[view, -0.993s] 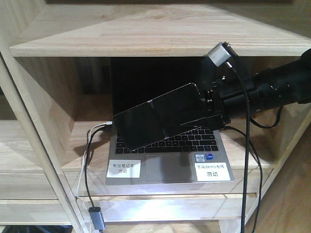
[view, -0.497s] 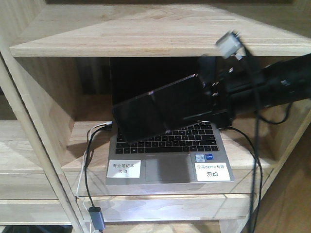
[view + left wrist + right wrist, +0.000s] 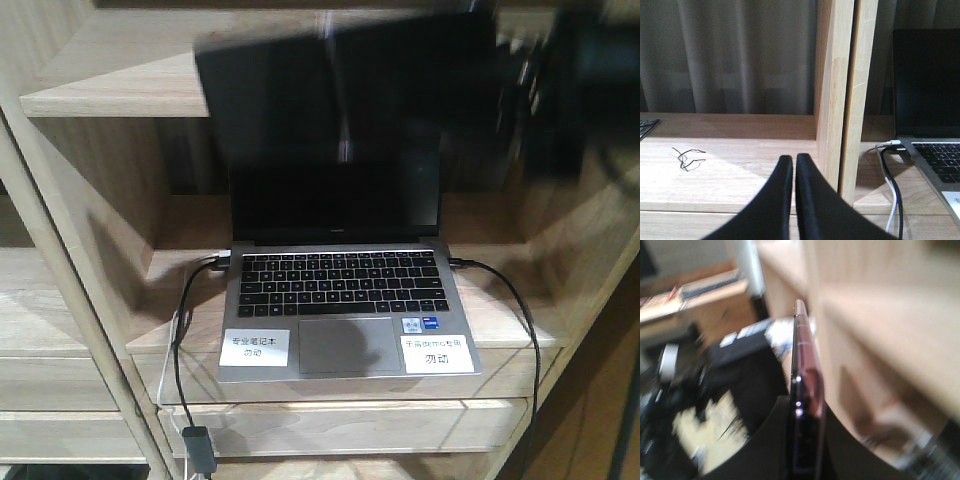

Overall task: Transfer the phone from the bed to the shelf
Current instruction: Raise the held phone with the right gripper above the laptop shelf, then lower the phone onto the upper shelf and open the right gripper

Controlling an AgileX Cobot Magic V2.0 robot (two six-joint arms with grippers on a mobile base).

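We see the phone (image 3: 340,90) pinched at its right end by the right gripper (image 3: 805,440), edge-on to the wrist camera and blurred. Its long axis lies almost level, pointing left from the gripper. It is in front of the upper board of the shelf (image 3: 100,70) and above the open laptop (image 3: 340,300). The board is thus behind the phone, so we judge that this gripper, reaching in from the right, must push forward. The left gripper (image 3: 793,159) is pressed together, empty, in front of the neighbouring compartment.
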